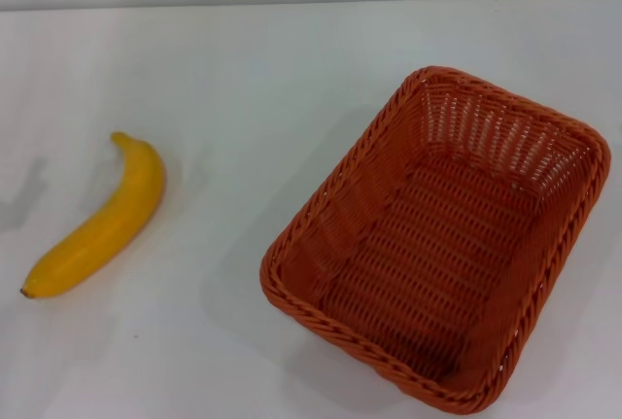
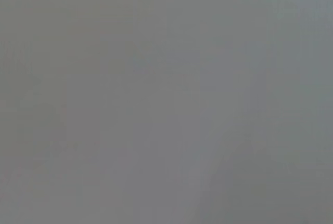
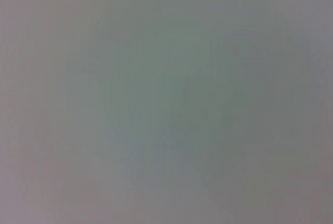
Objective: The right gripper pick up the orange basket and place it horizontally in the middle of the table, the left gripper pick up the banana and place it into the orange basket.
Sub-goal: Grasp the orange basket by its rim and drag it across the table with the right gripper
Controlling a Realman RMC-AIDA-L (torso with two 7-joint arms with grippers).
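**White tabletop, orange basket and banana lying apart, no arm in sight**

White and smooth, the tabletop [image 1: 292,79] filled nearly the whole head view, plain and unmarked apart from soft shadows. Along its far edge ran a narrow strip of pale grey wall, the only part of the room that showed.

The orange basket [image 1: 437,244] was the largest thing on the surface. It sat upright on the robot's right side, open mouth upward, turned at a slant so that one rounded corner pointed toward the far edge and its nearest corner ran close to the bottom of the view. Its braided rim, slatted sides and woven floor were all visible, and nothing lay inside it.

The banana [image 1: 102,225] lay flat on the robot's left side, well apart from the basket, with bare white surface between them. It was curved, its stem end lying farther from the robot and its small dark tip nearer, close to the left edge of the view.

No brand, label or writing could be read on the basket, the banana or the surface.

Neither the left gripper nor the right gripper appeared in the head view, and both wrist views showed only a featureless grey field. Both grippers' jaws stood open, but how far the basket or banana lay from them could not be told.
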